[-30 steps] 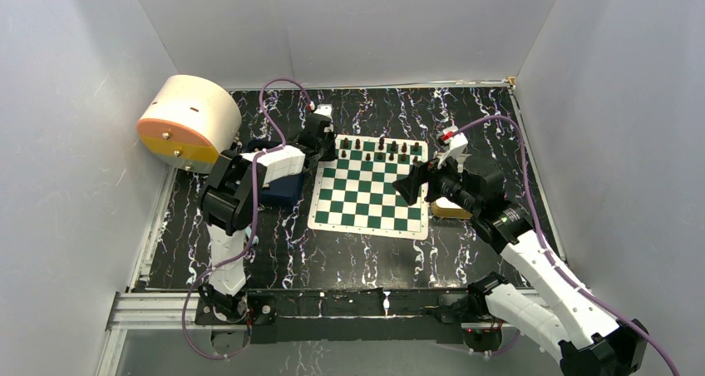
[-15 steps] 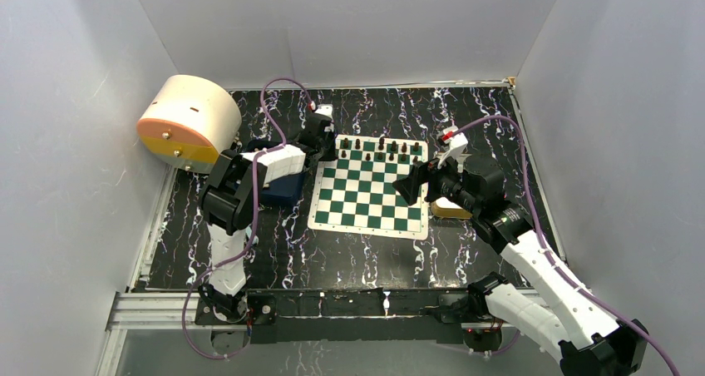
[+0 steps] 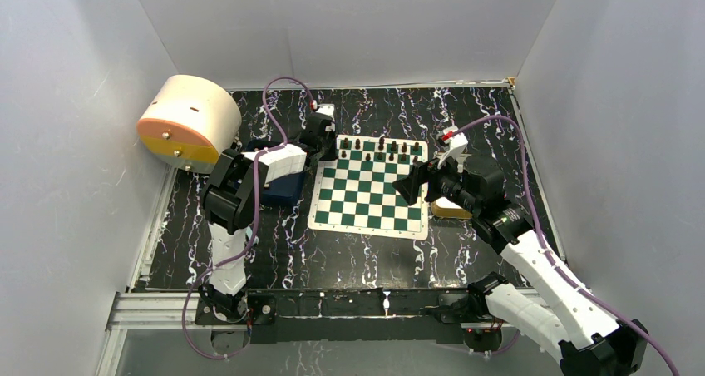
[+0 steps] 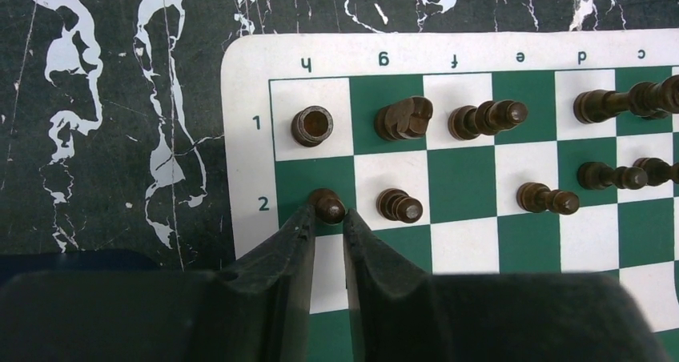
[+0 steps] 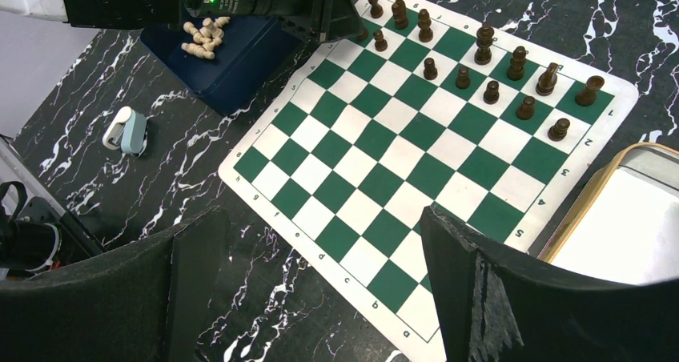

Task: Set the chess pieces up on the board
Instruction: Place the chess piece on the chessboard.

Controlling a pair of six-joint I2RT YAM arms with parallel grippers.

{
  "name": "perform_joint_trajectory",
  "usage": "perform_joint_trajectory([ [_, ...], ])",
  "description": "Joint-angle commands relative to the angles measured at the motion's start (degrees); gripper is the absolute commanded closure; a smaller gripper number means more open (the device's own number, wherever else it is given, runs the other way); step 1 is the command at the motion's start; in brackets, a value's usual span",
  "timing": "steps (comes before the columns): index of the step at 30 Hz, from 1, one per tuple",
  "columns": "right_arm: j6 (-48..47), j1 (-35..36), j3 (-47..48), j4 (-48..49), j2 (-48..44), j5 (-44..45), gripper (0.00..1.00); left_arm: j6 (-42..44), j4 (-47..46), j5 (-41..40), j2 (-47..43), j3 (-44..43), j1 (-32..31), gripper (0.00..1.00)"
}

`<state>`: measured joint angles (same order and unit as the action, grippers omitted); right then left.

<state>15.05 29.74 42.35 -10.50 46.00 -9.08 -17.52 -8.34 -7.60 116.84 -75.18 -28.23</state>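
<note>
**Figure.** Top, left-wrist and right-wrist views of two arms working over the flat square mat of green and white checks (image 3: 366, 211), which is lying on the black, white-veined tabletop (image 3: 349, 259).

- **Left arm.** The left gripper (image 4: 328, 216) is reaching down at the board's far-left corner; it is bracketing the head of a tiny dark brown pawn (image 4: 328, 205), which is standing upright on the green square of row 2, column h. Its black fingers (image 4: 292, 250) are lying close together with only a slim gap, each tip touching or all but touching the pawn; whether they are pinching it or merely flanking it cannot be told. So narrow a setting is, by judgement, suiting so small a piece; it is also sparing the dark hollow-topped rook (image 4: 312, 126) on the next square farther and the neighbouring dark pawn (image 4: 399, 207) just to the right.
- **Pieces.** The other dark brown-black chess pieces (image 5: 484, 46) are standing in the board's two far rows; the second row is showing gaps, so the set-up is judged part done.
- **Right arm.** The right gripper (image 5: 316, 218) is hovering over the board's near-right part, jaws spread wide and holding nothing.
- **Containers.** The dark blue shallow box (image 5: 240, 70), left of the board, is holding a small heap of cream-coloured chess pieces (image 5: 204, 35); the gold-rimmed rectangular tin tray (image 5: 640, 218), right of the board, is showing no piece in its visible part.
</note>
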Motion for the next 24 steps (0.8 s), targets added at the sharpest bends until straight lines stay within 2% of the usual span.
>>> perform_joint_trajectory([
  [1, -0.31, 0.01, 1.6, 2.8, -0.61, 0.6, 0.01, 0.82, 0.93, -1.54, -0.35, -1.73, 0.02, 0.79],
  [8, 0.68, 0.02, 1.26, 2.58, -0.56, 1.37, 0.01, 0.82, 2.59, -0.45, -3.32, -2.27, -0.01, 0.66],
  [14, 3.52, 0.04, 3.6, -2.07, 1.31, 8.74, 0.01, 1.79, 6.25, 0.43, -8.08, -3.77, -0.03, 0.62],
  [19, 4.6, 0.06, 7.19, -6.09, 5.78, 14.07, 0.01, 3.56, 11.53, 2.03, -14.43, -4.91, 0.02, 0.54],
  [24, 4.75, -0.1, 10.98, -11.43, 10.92, 24.45, 0.01, 5.73, 16.96, 4.88, -21.83, -4.05, 0.02, 0.49],
])
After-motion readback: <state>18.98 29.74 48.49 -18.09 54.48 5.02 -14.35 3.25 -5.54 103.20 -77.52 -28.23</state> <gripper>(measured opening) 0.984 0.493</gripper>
